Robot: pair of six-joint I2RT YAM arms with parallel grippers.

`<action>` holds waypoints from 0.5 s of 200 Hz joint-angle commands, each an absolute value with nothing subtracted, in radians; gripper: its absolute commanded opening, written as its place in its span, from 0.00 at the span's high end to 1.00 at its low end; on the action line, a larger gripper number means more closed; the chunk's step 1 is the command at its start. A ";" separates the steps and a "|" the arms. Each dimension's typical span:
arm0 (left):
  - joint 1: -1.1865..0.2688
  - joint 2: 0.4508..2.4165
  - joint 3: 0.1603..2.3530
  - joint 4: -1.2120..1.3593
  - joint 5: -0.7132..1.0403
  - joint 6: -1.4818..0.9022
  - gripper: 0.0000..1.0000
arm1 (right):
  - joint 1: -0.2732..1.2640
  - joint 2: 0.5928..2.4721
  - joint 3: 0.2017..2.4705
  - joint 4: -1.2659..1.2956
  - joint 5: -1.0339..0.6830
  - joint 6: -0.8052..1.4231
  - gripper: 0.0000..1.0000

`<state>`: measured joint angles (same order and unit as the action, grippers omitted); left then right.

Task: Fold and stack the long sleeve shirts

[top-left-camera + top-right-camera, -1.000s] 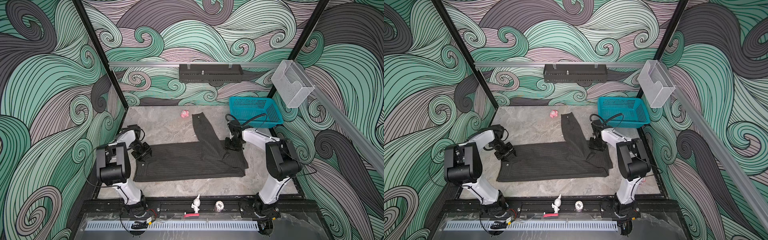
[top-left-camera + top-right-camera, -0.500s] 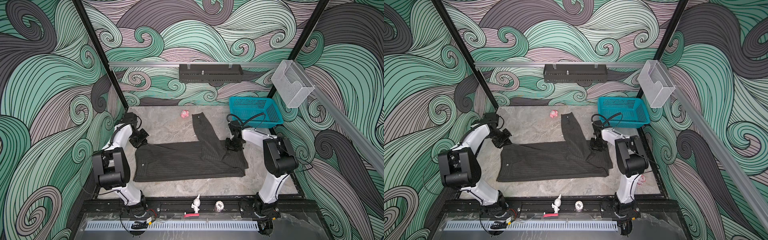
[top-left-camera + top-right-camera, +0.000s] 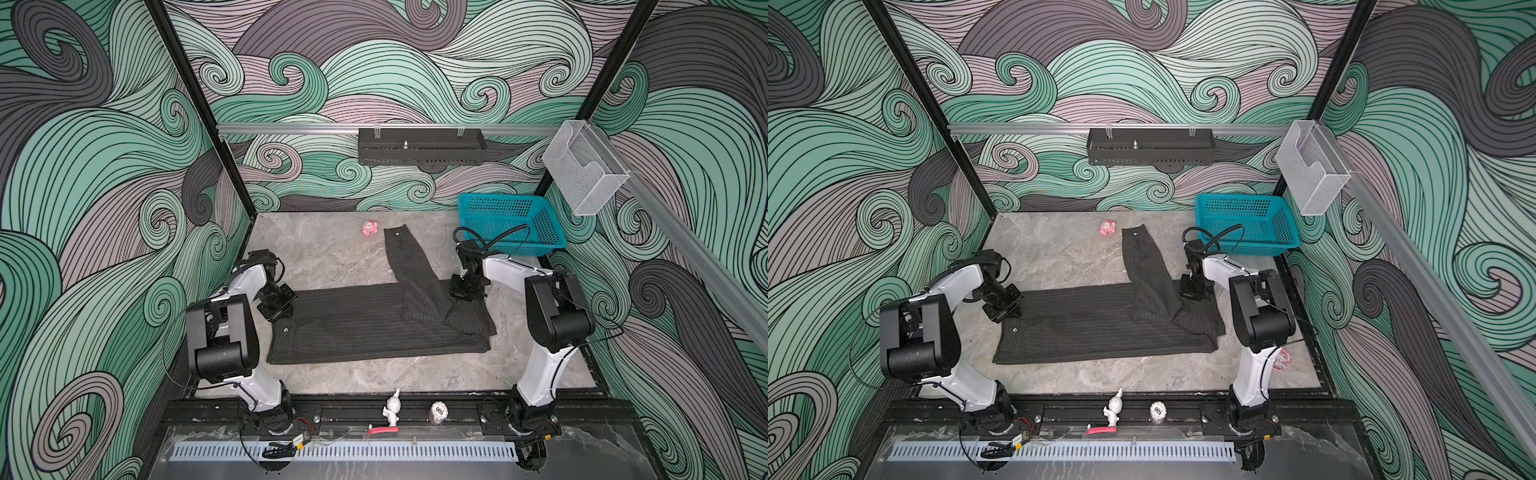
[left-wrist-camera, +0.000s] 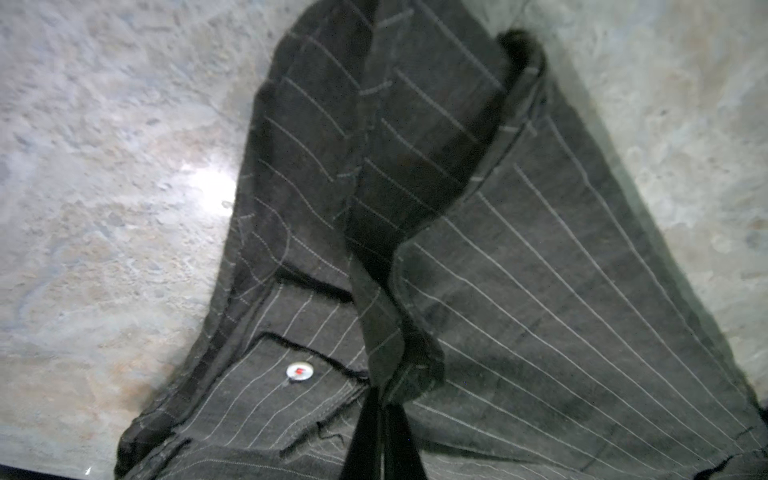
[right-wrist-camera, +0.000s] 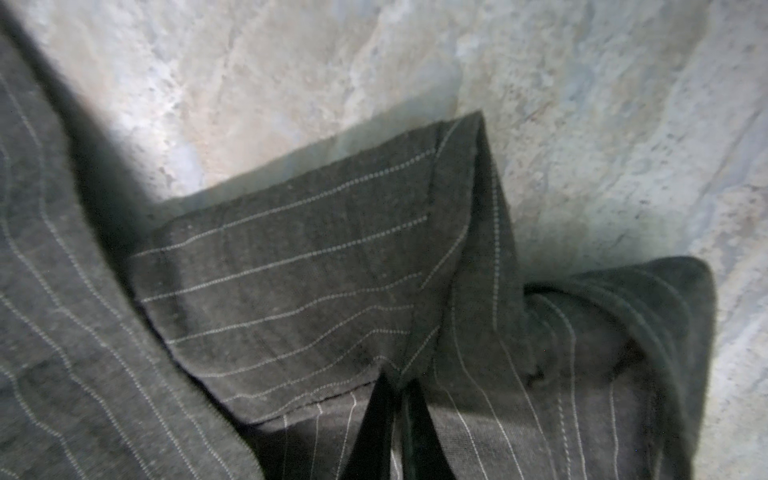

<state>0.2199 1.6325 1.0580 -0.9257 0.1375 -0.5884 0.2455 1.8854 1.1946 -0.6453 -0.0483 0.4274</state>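
Observation:
One long sleeve shirt (image 3: 374,328) (image 3: 1100,328), dark charcoal with thin pale pinstripes, lies spread flat across the middle of the table in both top views. One sleeve (image 3: 405,257) runs toward the back wall. My left gripper (image 3: 282,309) (image 3: 1013,311) sits at the shirt's far left corner. In the left wrist view it (image 4: 380,399) is shut on a raised ridge of cloth (image 4: 374,291) beside a small light button (image 4: 299,371). My right gripper (image 3: 463,293) (image 3: 1192,293) sits at the far right corner. In the right wrist view it (image 5: 397,382) is shut on a folded edge (image 5: 291,270).
A teal mesh basket (image 3: 509,222) stands at the back right, just behind the right arm. A small pink object (image 3: 369,227) lies near the sleeve's cuff. A white figurine (image 3: 391,409) and a small can (image 3: 437,411) stand on the front rail. Bare grey table (image 3: 332,257) shows behind the shirt.
My left gripper swung toward the back, then came back to the shirt's far left corner. Both grippers have closed on the cloth. The right arm has hardly moved.

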 commanded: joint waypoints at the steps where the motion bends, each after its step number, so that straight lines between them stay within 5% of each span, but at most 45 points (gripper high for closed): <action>1: 0.256 1.609 1.077 -0.958 0.104 -0.579 0.75 | 0.239 1.912 1.189 -0.667 0.000 0.434 0.92; 19: 0.262 1.573 1.112 -0.972 0.132 -0.571 0.55 | 0.243 1.864 1.185 -0.666 -0.027 0.416 0.81; 43: 0.249 1.528 1.167 -0.956 0.251 -0.553 0.46 | 0.268 1.763 1.196 -0.640 -0.020 0.378 0.58; 70: 0.195 1.493 1.206 -0.924 0.326 -0.543 0.43 | 0.308 1.731 1.263 -0.572 -0.040 0.311 0.49; 100: 0.149 1.483 1.212 -0.897 0.357 -0.543 0.44 | 0.360 1.915 1.503 -0.636 -0.047 0.230 0.44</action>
<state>0.1780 1.4940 1.1980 -0.9070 0.2928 -0.5571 0.3218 1.7863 1.3472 -0.6250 -0.0414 0.3164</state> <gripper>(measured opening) 0.566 0.541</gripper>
